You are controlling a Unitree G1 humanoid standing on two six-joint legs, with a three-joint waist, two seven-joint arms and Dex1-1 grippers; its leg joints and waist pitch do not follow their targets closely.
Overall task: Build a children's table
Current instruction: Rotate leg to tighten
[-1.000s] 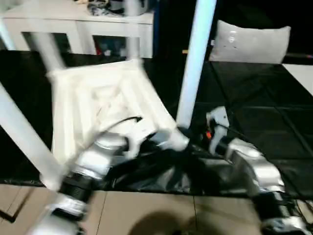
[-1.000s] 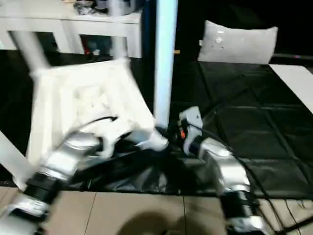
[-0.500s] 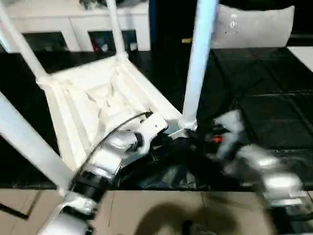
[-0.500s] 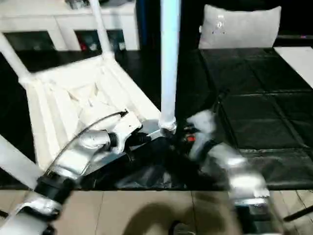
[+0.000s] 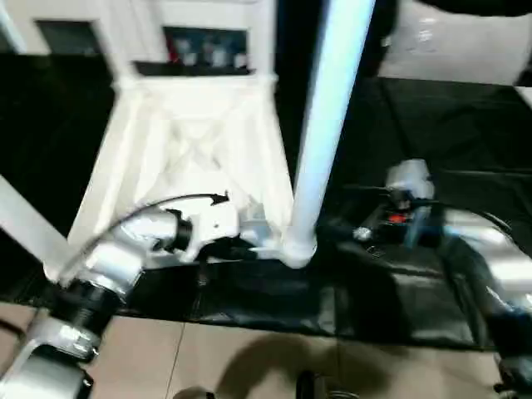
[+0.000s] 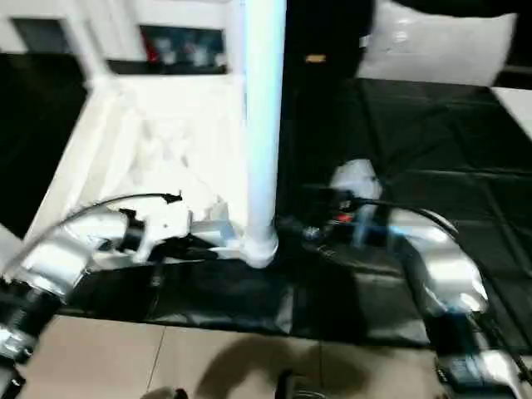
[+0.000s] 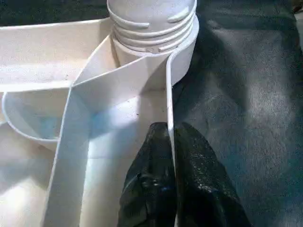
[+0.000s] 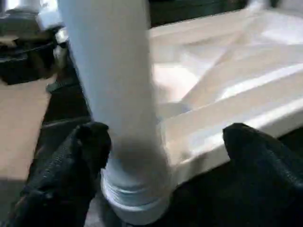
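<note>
The children's table lies upside down on a black mat, its white ribbed tabletop (image 5: 195,141) facing up. A long white tube leg (image 5: 328,108) stands upright in the near right corner socket (image 7: 151,52). My left gripper (image 7: 169,127) is shut on the thin rim wall of the tabletop just beside that socket, also seen from the head at the near edge (image 5: 249,245). My right gripper (image 8: 163,137) stands open, with one black finger (image 8: 87,146) on each side of the leg's lower end and a gap to each. It reaches in from the right (image 5: 341,234).
Another white leg (image 5: 25,224) slants up at the near left corner. A white cabinet (image 5: 208,21) stands behind the tabletop and a grey cushion (image 5: 465,50) lies at the back right. The black mat (image 5: 432,133) spreads to the right; tan floor (image 5: 249,357) runs along the near edge.
My right gripper's fingers have spread apart around the leg's base. The left gripper keeps its hold on the rim. The head view has shifted and tilted.
</note>
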